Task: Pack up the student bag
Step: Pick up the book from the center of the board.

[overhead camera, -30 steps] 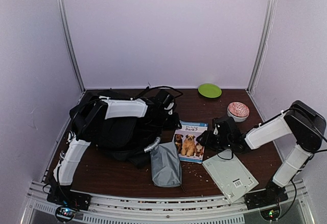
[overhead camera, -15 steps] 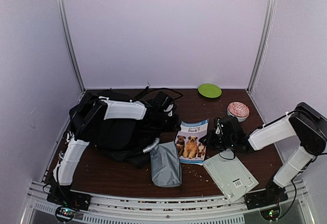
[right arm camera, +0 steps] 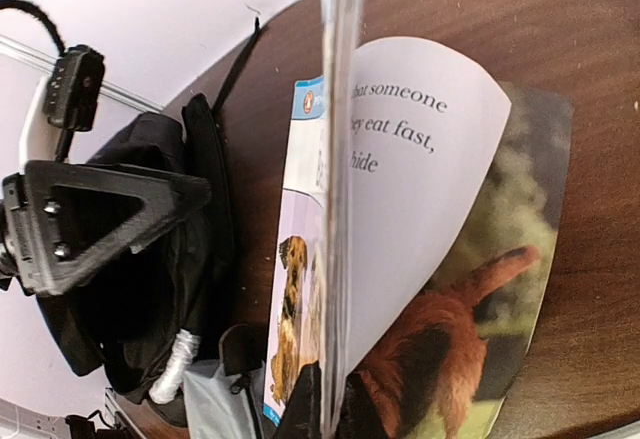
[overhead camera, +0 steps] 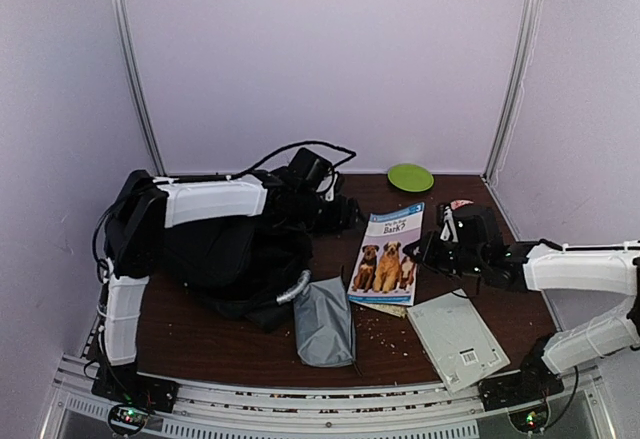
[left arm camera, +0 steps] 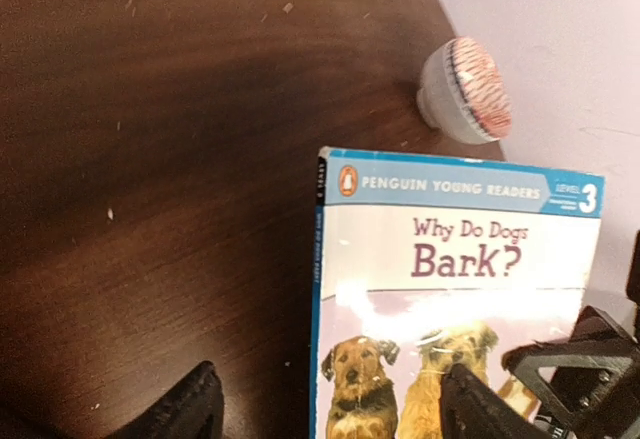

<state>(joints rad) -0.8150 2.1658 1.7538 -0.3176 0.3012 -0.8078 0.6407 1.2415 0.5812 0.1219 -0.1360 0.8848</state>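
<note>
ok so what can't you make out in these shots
- Opening of the bag: top view, left arm lies across it.
- Most of the bowl: top view, behind the right gripper.
- Lower half of the book: left wrist view, cut off by the bottom edge.
- Label on the white board: top view, too small to read.

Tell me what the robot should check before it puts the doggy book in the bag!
1. Right gripper shut on the Why Do Dogs Bark? book: ok.
2. Whole book held: not ok. Only the front leaves are pinched, one page curls loose and the rest lies on the table.
3. Left gripper open and empty: ok.
4. Student bag mouth open and ready: cannot tell, because the left arm lies across it.
5. Bowl clear of the book: ok, they are apart.
</note>
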